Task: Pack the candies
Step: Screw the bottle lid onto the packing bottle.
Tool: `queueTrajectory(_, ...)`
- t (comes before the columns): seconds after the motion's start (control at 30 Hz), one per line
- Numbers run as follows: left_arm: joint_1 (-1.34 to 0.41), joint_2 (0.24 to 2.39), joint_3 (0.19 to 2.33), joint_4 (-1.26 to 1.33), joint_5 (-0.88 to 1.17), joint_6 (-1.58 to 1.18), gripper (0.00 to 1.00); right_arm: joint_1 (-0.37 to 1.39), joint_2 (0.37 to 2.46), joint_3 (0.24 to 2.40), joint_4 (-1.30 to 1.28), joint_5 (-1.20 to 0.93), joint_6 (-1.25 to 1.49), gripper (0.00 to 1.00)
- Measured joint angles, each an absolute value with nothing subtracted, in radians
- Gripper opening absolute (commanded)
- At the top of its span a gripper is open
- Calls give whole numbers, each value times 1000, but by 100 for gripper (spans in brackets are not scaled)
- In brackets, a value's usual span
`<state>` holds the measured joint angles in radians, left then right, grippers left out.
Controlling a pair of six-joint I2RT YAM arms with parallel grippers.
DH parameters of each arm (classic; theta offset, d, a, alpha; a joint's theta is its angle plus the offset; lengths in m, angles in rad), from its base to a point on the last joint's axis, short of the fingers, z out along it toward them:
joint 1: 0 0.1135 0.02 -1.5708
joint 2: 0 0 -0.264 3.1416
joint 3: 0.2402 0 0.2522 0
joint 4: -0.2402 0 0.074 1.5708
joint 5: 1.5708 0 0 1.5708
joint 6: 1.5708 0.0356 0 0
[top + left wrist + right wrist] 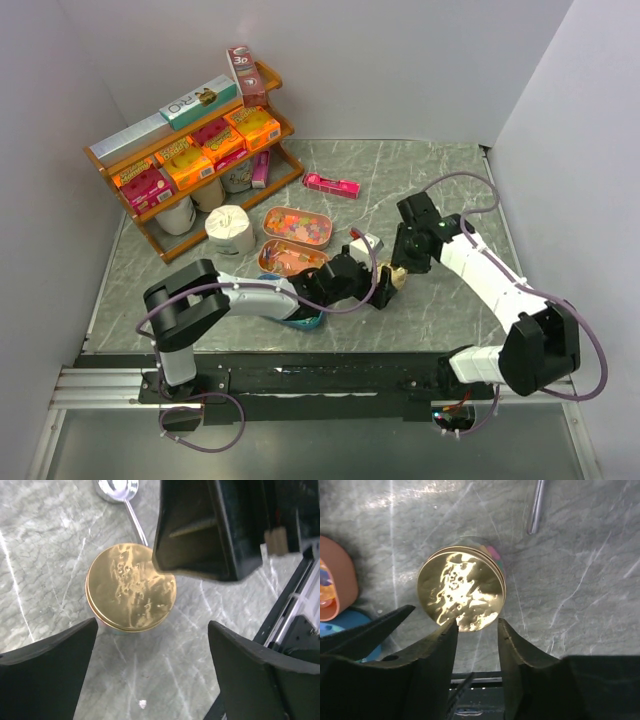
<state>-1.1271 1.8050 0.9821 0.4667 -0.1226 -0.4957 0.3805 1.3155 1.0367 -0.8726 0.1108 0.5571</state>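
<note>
The candies (298, 225) lie in two orange oval trays (268, 257) left of centre. More candies (493, 553) show through the side of a small jar with a gold lid (396, 281), which is on the jar. The lid also shows in the left wrist view (131, 587) and the right wrist view (461, 590). My left gripper (372, 285) is open wide beside the jar and holds nothing (152, 625). My right gripper (405, 265) hovers just over the lid's near edge with its jaws open and empty (476, 622).
A metal spoon (364, 240) lies just beyond the jar. A wooden shelf (190, 150) with orange and pink boxes stands at the back left, with white rolls (230, 228) below it. A pink box (330, 185) lies at the back. A blue dish (305, 321) sits under my left arm.
</note>
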Motion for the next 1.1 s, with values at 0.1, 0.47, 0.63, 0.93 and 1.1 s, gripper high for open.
queueTrajectory(0.1, -1157, 1777, 982, 454, -186, -499, 96, 347, 1277, 1046, -891, 97, 538, 55)
queueTrajectory(0.47, -1343, 1845, 948, 632, -474, -443, 96, 218, 1110, 1053, -932, -4, 504, 60)
queueTrajectory(0.63, -1350, 2001, 912, 826, -545, -371, 96, 202, 1045, 1048, -949, -51, 505, 60)
queueTrajectory(0.93, -1329, 2182, 919, 1060, -564, -229, 96, 196, 1025, 992, -979, -81, 508, 60)
queueTrajectory(1.1, -1279, 2214, 928, 1128, -517, -231, 96, 196, 1011, 987, -985, -80, 514, 60)
